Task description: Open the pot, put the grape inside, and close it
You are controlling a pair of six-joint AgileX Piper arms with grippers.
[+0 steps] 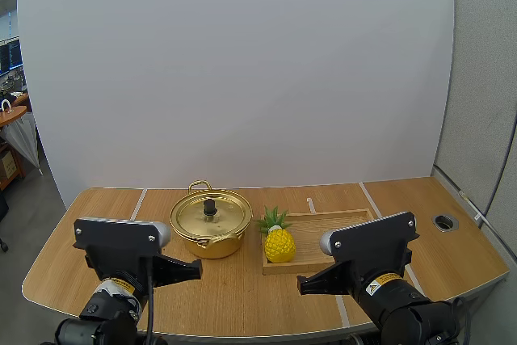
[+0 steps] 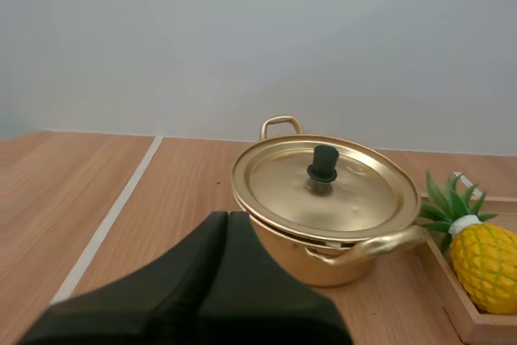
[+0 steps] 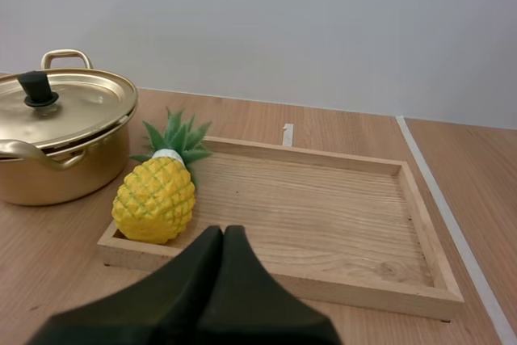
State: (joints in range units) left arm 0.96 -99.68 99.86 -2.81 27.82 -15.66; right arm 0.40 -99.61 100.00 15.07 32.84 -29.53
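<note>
A gold pot [image 1: 210, 224] stands on the table with its lid on, a black knob [image 1: 209, 207] at the centre. In the left wrist view the pot [image 2: 323, 208] sits just beyond my left gripper [image 2: 224, 224], whose fingers lie together as one dark wedge. A yellow toy pineapple [image 1: 279, 240] with green leaves lies at the left end of a wooden tray [image 1: 331, 228]. My right gripper [image 3: 223, 236] is shut on nothing, its tips near the tray's front rim [image 3: 323, 284] beside the pineapple [image 3: 155, 198]. In the high view, left gripper [image 1: 196, 265] and right gripper [image 1: 301, 283] sit low at the table's near edge.
White tape lines [image 1: 139, 204] run across the wooden tabletop. A round cable hole [image 1: 445, 221] sits at the far right of the table. A white backdrop stands behind the table.
</note>
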